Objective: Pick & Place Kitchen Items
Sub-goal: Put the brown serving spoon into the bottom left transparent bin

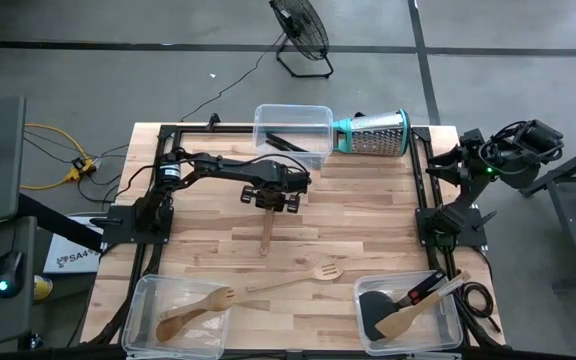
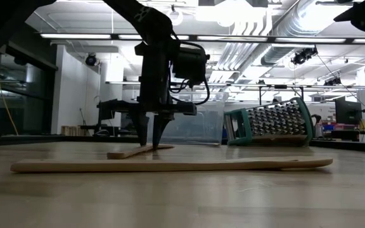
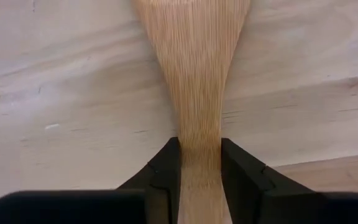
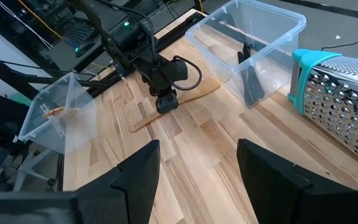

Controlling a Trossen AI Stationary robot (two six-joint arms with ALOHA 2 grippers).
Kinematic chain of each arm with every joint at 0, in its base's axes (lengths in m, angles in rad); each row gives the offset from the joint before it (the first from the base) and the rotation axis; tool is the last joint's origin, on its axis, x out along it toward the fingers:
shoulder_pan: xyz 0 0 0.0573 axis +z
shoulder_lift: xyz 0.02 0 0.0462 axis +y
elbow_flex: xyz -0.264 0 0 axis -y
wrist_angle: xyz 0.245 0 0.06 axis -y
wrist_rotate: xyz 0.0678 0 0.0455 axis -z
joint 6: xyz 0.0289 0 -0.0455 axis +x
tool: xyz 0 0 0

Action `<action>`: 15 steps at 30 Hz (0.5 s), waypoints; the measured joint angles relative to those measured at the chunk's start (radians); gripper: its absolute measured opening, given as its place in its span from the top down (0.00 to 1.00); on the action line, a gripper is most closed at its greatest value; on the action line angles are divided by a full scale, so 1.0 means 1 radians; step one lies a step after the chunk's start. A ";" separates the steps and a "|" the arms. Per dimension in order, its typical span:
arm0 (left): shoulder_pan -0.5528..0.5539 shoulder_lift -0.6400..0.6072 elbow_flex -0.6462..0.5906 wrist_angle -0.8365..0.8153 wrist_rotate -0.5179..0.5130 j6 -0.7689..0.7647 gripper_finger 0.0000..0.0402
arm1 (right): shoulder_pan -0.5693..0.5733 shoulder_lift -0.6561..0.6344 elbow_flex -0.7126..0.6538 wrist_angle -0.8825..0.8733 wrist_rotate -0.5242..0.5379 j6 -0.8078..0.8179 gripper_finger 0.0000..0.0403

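Left tool (image 1: 268,203) at upper centre, clamped on wooden spatula (image 1: 266,236) lying on counter (image 1: 368,215), right tool (image 4: 197,171) fingers apart, raised at right edge.

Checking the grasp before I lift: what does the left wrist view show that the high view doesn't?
Only the left wrist view shows the fingers closed on the neck of the wooden spatula, flat on the table. Only the high view shows the three clear bins, the grater, the slotted spoon and the parked right gripper. Both show the left gripper over that spatula.
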 joint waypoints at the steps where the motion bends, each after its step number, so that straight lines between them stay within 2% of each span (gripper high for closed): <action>1: 0.000 0.000 0.000 0.000 0.006 0.010 0.80 | 0.000 0.000 0.000 0.000 0.000 0.000 0.49; 7: 0.002 0.001 0.020 -0.013 0.086 0.124 0.80 | 0.000 0.000 0.000 0.000 0.000 0.000 0.49; 15: -0.007 0.011 0.189 -0.105 0.252 0.386 0.80 | 0.000 0.000 0.000 0.000 0.000 0.000 0.49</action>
